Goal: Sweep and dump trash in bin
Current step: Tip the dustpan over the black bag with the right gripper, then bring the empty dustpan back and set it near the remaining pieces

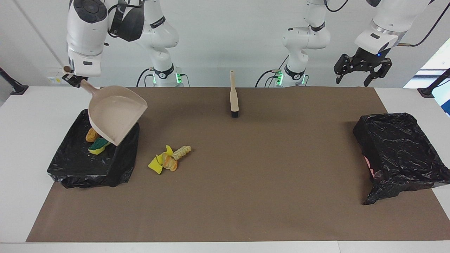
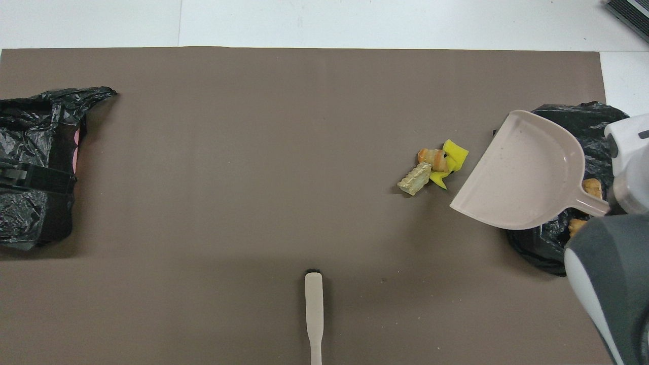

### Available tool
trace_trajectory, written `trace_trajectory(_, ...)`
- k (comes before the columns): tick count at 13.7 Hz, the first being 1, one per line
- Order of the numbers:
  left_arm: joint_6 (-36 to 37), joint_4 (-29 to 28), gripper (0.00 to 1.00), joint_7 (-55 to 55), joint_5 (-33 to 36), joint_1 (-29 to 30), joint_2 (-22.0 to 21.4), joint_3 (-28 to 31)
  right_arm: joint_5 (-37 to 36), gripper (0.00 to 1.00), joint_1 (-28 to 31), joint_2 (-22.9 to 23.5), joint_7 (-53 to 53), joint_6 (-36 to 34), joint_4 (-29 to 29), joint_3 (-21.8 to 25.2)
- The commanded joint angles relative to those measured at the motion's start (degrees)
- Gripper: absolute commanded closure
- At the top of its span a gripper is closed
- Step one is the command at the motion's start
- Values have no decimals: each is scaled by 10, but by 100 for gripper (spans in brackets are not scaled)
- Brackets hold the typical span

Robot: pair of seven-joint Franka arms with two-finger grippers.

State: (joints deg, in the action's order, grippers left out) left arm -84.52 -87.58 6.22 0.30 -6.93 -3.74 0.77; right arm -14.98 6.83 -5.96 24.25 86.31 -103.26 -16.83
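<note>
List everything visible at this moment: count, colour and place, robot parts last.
dustpan: one, beige, empty, held tilted in the air over the bin at the right arm's end
bins: two, black-bagged; one at the right arm's end, one at the left arm's end
trash in bin: at least two scraps showing, a green-backed yellow sponge and a golden-brown lump, partly hidden by the dustpan
trash pile: one small cluster of yellow sponge pieces, an orange-brown lump and a pale ridged piece, on the mat beside the right arm's bin
brush: one, beige handle, black bristles, on the mat near the robots
mat: one, brown, covering the table
right claw: shut on the dustpan handle
left claw: open, empty, waiting up above its end of the table
</note>
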Motion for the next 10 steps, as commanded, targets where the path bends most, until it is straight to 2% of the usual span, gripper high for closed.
trace_trajectory(1,11,10,0,-1,-5,-3,1,4,42,100,-43,33,-147,21,9,-4)
trace_trajectory(3,18,9,0,-2,-5,-3,1,4,71,100,-80,70,-278,46,12,-4)
trace_trajectory(6,16,11,0,4,-5,-1,3,3,100,100,-150,167,-462,72,100,-4)
trace_trajectory(7,22,14,0,4,-4,-1,10,3,112,100,-153,188,-488,89,124,-4)
trace_trajectory(9,30,25,0,5,-7,3,34,1,121,100,-162,214,-499,133,130,-4)
trace_trajectory(10,32,49,0,5,-8,3,51,-1,123,100,-174,228,-503,167,128,-4)
